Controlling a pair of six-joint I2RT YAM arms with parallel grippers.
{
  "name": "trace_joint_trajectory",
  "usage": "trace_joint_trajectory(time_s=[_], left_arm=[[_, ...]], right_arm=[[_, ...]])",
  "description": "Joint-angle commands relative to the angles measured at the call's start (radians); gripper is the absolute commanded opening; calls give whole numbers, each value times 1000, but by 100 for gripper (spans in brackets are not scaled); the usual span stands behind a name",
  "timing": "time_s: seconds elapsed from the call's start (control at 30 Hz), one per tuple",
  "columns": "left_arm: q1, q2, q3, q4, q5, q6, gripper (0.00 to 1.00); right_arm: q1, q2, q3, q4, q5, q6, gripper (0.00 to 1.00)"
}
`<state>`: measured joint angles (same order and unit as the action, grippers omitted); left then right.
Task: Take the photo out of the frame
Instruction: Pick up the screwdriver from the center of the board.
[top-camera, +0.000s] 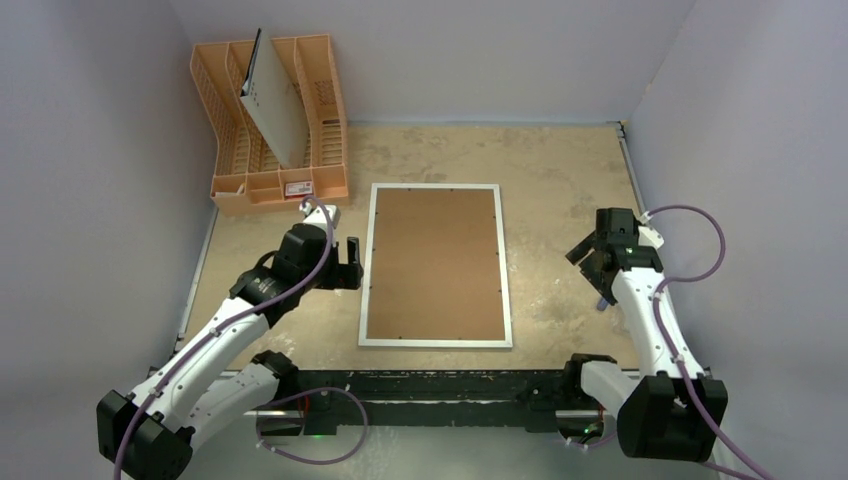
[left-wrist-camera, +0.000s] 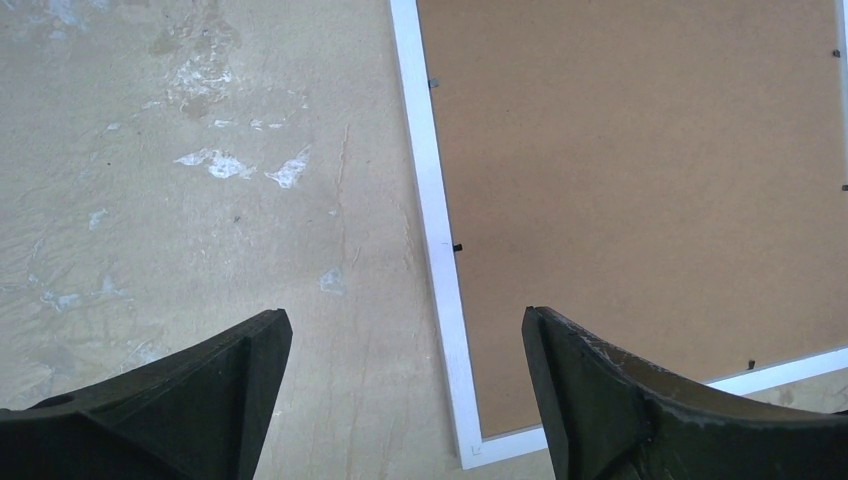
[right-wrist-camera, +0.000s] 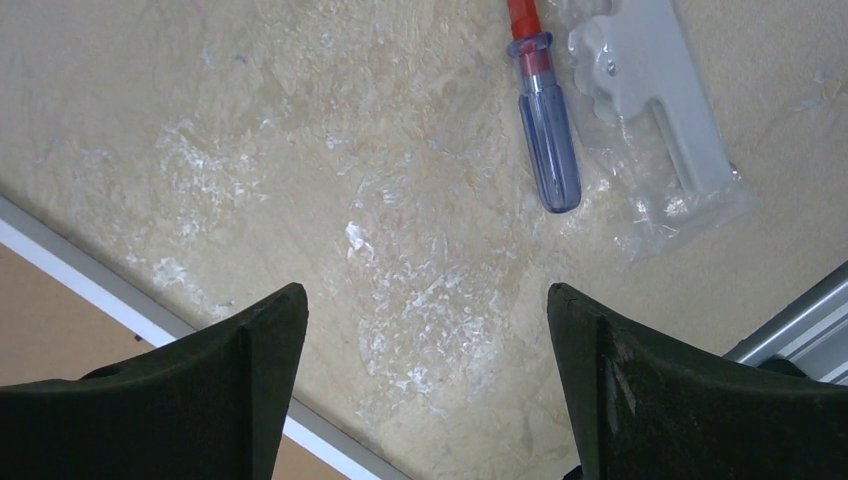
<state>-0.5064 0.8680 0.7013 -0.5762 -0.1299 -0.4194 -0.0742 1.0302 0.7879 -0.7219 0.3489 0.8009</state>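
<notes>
The frame lies flat in the middle of the table, brown fibreboard back up, with a narrow white border around it. The photo is hidden under the backing. My left gripper hovers beside the frame's left edge. In the left wrist view this gripper is open and empty, and its jaws straddle the white border near a corner of the frame. My right gripper hangs over bare table to the right of the frame. It is open with nothing between its fingers, and the frame's edge shows at the lower left.
An orange plastic rack stands at the back left with a grey-white holed board leaning in it. A screwdriver with a blue handle and a white plastic part in a clear bag lie near the right gripper. A metal rail runs along the table's right edge.
</notes>
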Motion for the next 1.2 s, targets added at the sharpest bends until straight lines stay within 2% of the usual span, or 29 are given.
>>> trace_joint_trajectory(time_s=[0.0,0.27,0.5,0.67,0.8,0.93,1.07,1.17], left_arm=[[0,-7,33,6,0,37,91],[0,-3,30,11,-6,42,91],[4,8,30,9,-16,44,91],[8,22,30,10,-19,45,91],[8,44,33,5,-30,42,91],[8,65,37,-10,-67,30,91],[8,83,42,-26,-104,18,91],[8,89,43,-33,-119,13,91]], right_arm=[[-15,25,6,-37,22,-3,89],[-55,41,12,-47,23,19,84],[-52,78,63,-52,95,55,80],[-53,55,70,-30,131,104,86],[-53,67,34,70,90,11,89],[-55,212,65,36,186,-20,97],[-54,359,85,20,206,-36,96],[-55,372,50,87,171,-66,94]])
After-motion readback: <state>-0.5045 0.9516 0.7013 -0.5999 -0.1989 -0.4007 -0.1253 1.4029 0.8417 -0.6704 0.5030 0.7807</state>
